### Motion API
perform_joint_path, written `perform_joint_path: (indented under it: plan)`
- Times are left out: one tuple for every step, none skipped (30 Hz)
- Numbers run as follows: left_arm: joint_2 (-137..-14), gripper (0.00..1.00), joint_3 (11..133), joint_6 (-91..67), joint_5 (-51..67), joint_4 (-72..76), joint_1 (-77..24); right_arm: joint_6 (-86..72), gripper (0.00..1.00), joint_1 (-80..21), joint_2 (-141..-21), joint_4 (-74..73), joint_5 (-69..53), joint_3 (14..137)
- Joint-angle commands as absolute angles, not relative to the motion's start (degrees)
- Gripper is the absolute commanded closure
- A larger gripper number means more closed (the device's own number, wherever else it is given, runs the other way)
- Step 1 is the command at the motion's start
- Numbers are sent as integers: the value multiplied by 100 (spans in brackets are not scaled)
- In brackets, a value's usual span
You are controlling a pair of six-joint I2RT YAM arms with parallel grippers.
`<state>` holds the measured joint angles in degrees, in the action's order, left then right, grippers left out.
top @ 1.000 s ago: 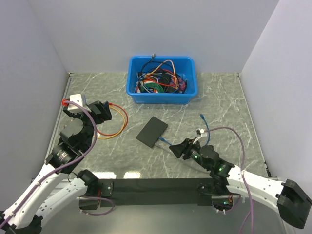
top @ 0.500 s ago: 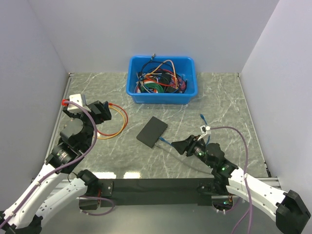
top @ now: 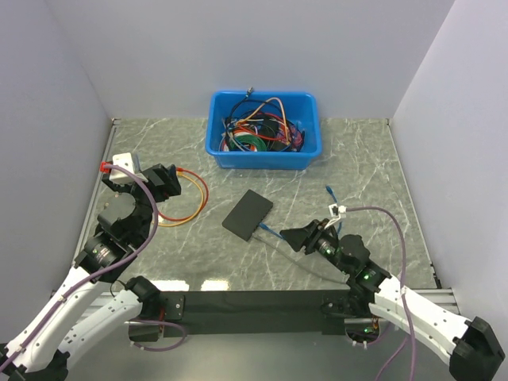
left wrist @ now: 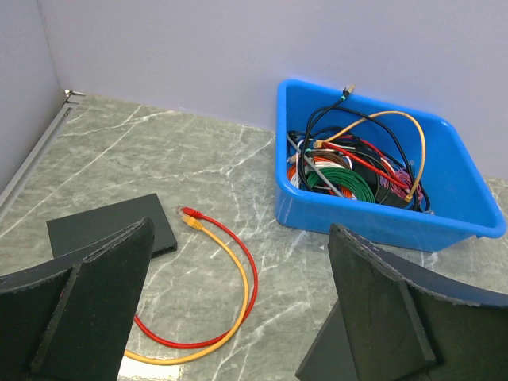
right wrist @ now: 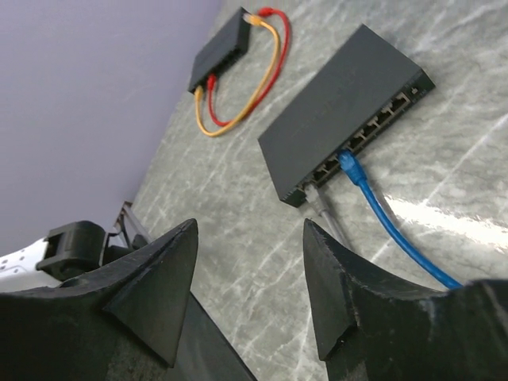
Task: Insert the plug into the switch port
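The black switch [top: 248, 214] lies flat mid-table; it also shows in the right wrist view [right wrist: 341, 119]. The blue cable's plug [right wrist: 347, 163] sits in a port on the switch's near edge, and it shows in the top view [top: 262, 228]. A grey cable [right wrist: 320, 202] is plugged into a port beside it. My right gripper [top: 294, 236] is open and empty, a short way to the right of the switch; in its own view [right wrist: 250, 228] the fingers stand well short of the plug. My left gripper [top: 168, 182] is open and empty at the far left, as its own view [left wrist: 238, 230] shows.
A blue bin [top: 264, 129] of tangled cables stands at the back. A red cable [left wrist: 238, 262] and an orange cable [left wrist: 230, 309] loop on the table beside a second small black box [left wrist: 111, 226] near my left gripper. The blue cable's free end [top: 328, 190] lies to the right.
My right arm has shifted a little to the right and its gripper has edged up and away from the switch. The left arm has not moved.
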<state>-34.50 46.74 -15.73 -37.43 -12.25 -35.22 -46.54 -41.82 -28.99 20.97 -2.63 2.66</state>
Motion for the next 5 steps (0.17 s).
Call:
perform_joint_path:
  plan:
    - [-3436,3,4825,-1573,-3858,-1125,-3524,-4553,38,-4140,-2716,2188,-369,18]
    - [-3428,3,4825,-1573,-3858,-1134,-3524,-4544,38,-4140,-2698,2188,-369,26]
    - [-3419,3,4825,-1565,-3867,-1134,-3524,-4527,39,-4140,-2681,2145,-352,26]
    - [-3428,3,4825,-1564,-3867,-1125,-3524,-4526,38,-4148,-2689,2110,-334,26]
    - [-3428,3,4825,-1564,-3876,-1125,-3524,-4518,38,-4148,-2689,2083,-290,26]
